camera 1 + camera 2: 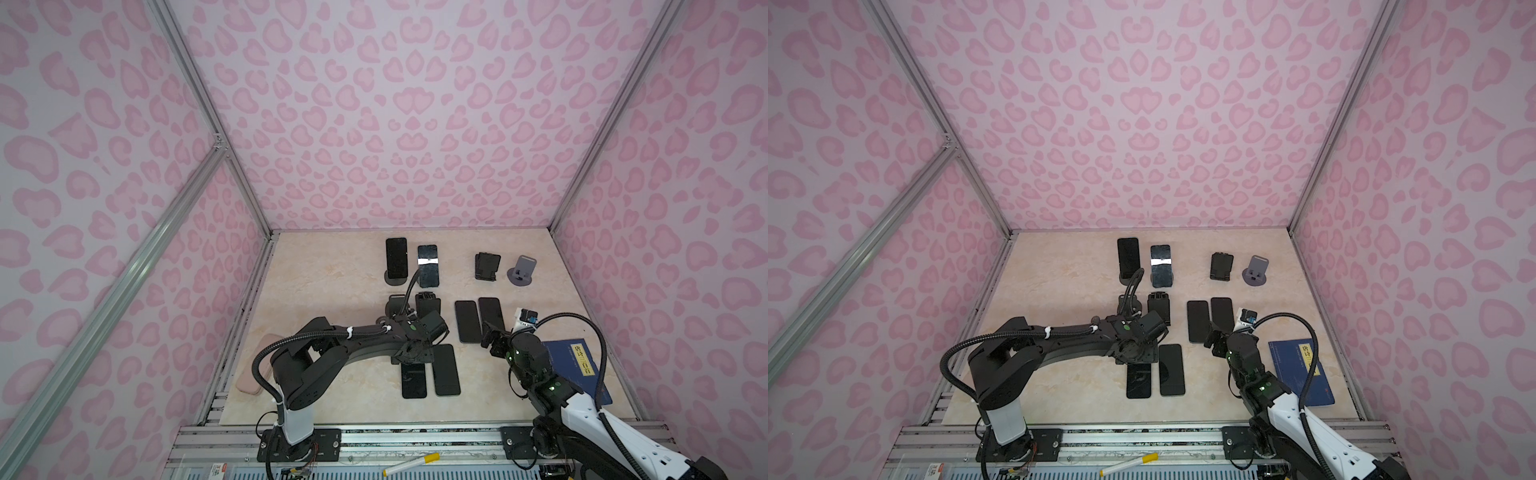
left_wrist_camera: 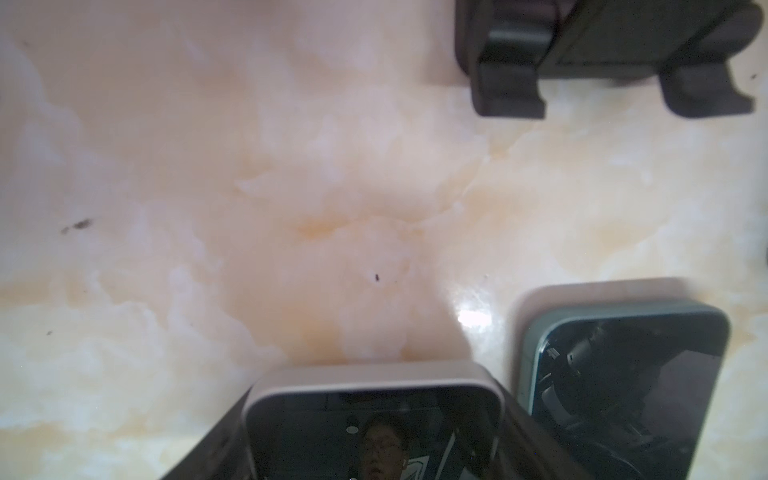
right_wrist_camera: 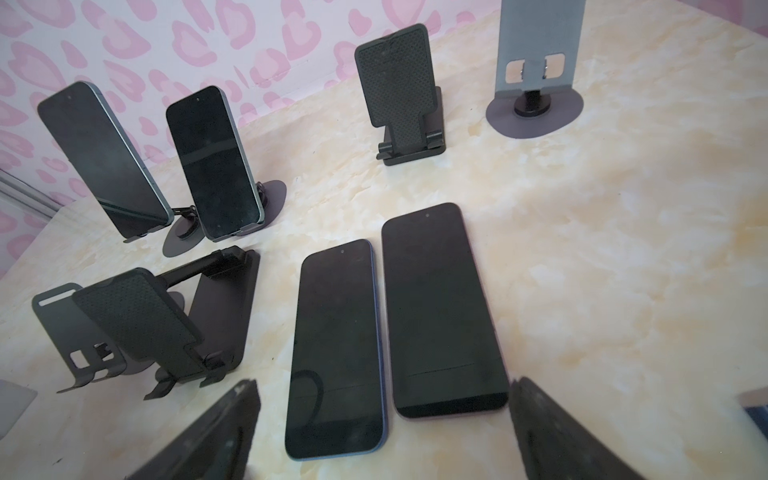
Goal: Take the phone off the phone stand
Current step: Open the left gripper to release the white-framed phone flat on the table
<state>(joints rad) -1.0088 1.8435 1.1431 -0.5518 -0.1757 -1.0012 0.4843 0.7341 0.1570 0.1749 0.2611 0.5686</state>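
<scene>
My left gripper (image 1: 413,361) is shut on a dark phone with a pinkish-grey frame (image 2: 374,399), its fingers (image 2: 220,449) pressing both long edges. In both top views this phone (image 1: 414,384) sits low over the table, parallel to another flat phone (image 1: 446,370). Just beyond it a black phone stand (image 2: 602,54) stands empty. Two more phones (image 3: 104,162) (image 3: 214,162) lean on stands at the back. My right gripper (image 3: 382,432) is open, above the near ends of two flat phones (image 3: 338,345) (image 3: 440,307), touching neither.
Empty stands sit at the back right, one black (image 1: 487,266) and one grey (image 1: 523,270), and two more (image 3: 145,324) (image 3: 75,332) are mid-table. A blue book (image 1: 577,370) lies right, a pink case (image 1: 255,370) left.
</scene>
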